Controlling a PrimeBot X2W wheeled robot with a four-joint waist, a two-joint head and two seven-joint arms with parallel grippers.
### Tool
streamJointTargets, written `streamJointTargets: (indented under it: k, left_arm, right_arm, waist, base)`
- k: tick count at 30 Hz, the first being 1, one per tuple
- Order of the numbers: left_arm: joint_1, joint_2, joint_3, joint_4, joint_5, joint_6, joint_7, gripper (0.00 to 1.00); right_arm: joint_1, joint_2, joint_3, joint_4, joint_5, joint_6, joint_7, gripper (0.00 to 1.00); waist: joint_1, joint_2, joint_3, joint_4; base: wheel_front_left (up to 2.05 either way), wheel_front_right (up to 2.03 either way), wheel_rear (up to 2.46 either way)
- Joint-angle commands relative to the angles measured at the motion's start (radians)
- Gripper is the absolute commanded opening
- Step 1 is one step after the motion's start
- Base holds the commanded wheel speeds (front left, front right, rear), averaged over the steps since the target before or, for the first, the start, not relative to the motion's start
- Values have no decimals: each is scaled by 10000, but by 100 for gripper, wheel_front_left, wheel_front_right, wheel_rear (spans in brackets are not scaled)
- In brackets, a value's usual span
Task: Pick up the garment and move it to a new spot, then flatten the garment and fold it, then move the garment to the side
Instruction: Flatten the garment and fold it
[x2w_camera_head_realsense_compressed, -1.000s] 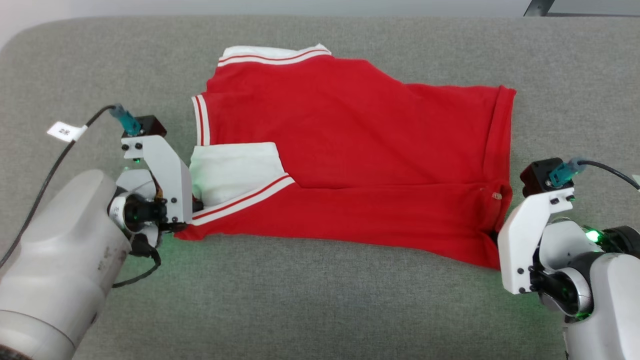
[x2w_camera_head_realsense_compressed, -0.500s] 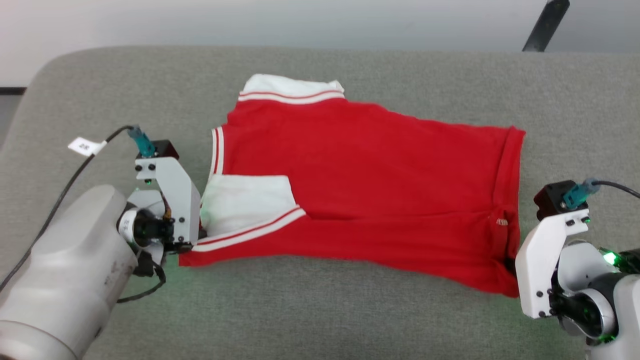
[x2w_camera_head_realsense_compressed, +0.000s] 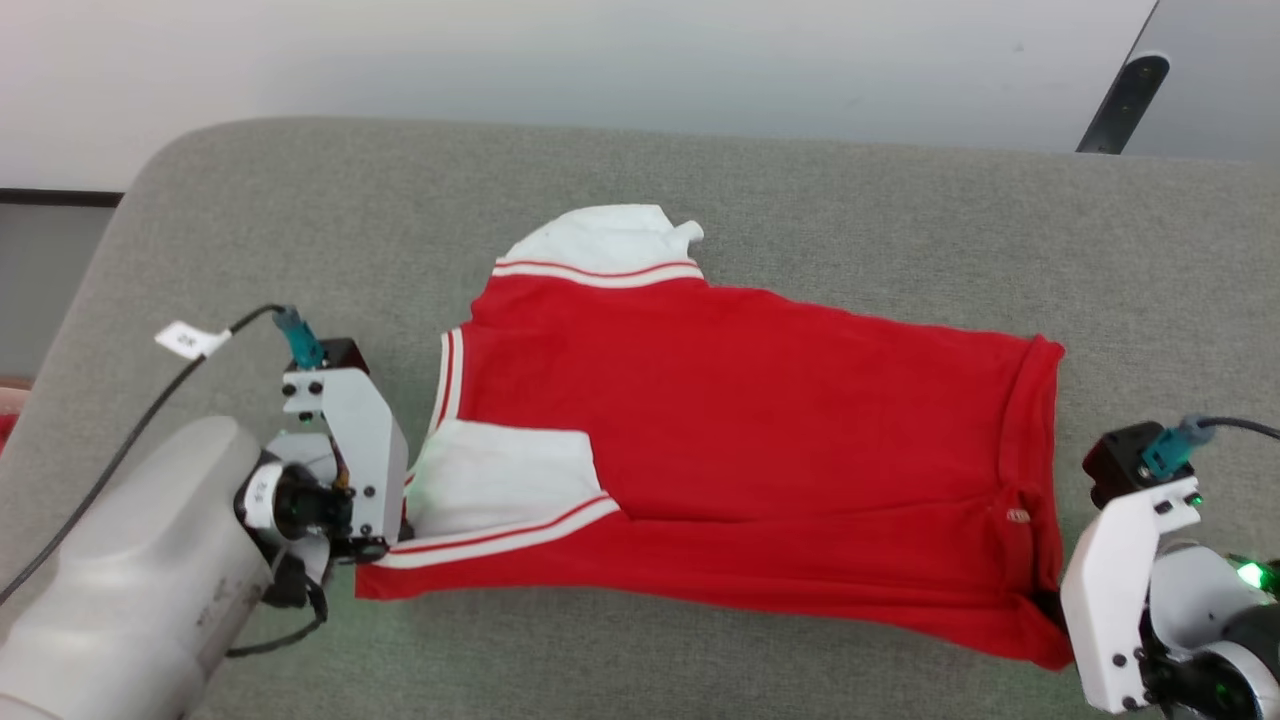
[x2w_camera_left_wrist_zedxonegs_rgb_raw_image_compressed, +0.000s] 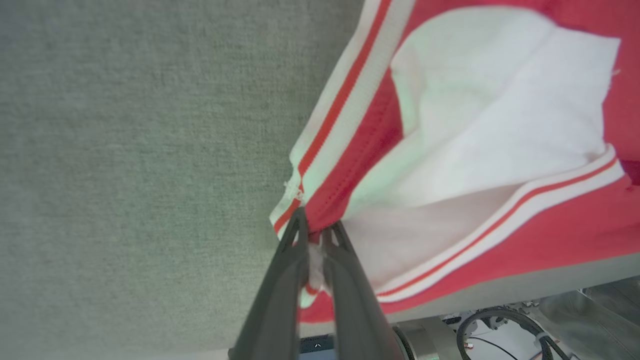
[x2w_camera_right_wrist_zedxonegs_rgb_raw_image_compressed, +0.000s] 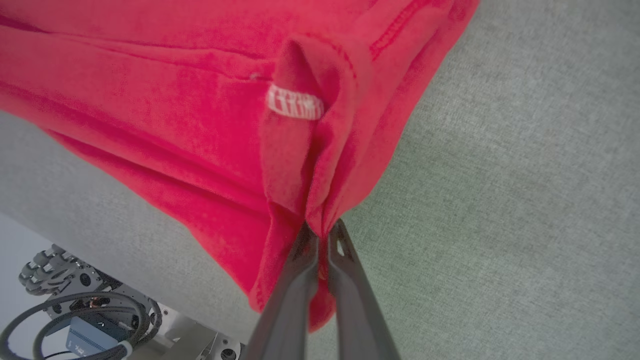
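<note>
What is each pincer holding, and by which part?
The jersey: left pincer grips striped trim by the white sleeve, right pincer the bunched red hem corner.

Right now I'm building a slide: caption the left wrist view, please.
Left gripper pinching the garment at its striped trim, grey padded surface beneath.

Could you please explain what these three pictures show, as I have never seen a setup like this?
This is a two-armed robot. The wide picture comes from a camera on its head, looking down; the other two come from cameras on its wrists, each looking along that arm's two dark fingers. A red jersey shirt with white sleeves and striped trim lies partly folded on a grey fabric-covered surface. The left gripper is shut on the shirt's striped edge beside a white sleeve; the right gripper is shut on the bunched red hem at the other end.
</note>
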Motion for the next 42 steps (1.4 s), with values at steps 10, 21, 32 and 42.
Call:
streamJointTargets:
  k: [10, 21, 32, 42]
  left_arm:
    - [942, 541, -49, -1451, -164, 945, 277, 0]
    - [1017, 873, 7, -2029, 120, 1157, -187, 100]
    - [950, 1447, 336, -2920, 445, 1147, -1086, 100]
    - [595, 1566, 681, -3270, 1158, 601, -2947, 100]
  right_arm:
    - [593, -178, -404, -147, 60, -11, 78, 0]
    - [270, -24, -150, 148, 52, -11, -626, 100]
    - [532, 203, -215, -547, 135, -11, -3118, 100]
    - [270, -129, 524, -943, -1117, -9, -8835, 100]
  waist:
    - [0, 0, 135, -121]
    - [0, 0, 131, -348]
    - [0, 0, -135, -590]
    - [0, 0, -220, -1043]
  base:
    - [0, 0, 0]
    - [0, 0, 0]
    - [0, 0, 0]
    - [0, 0, 0]
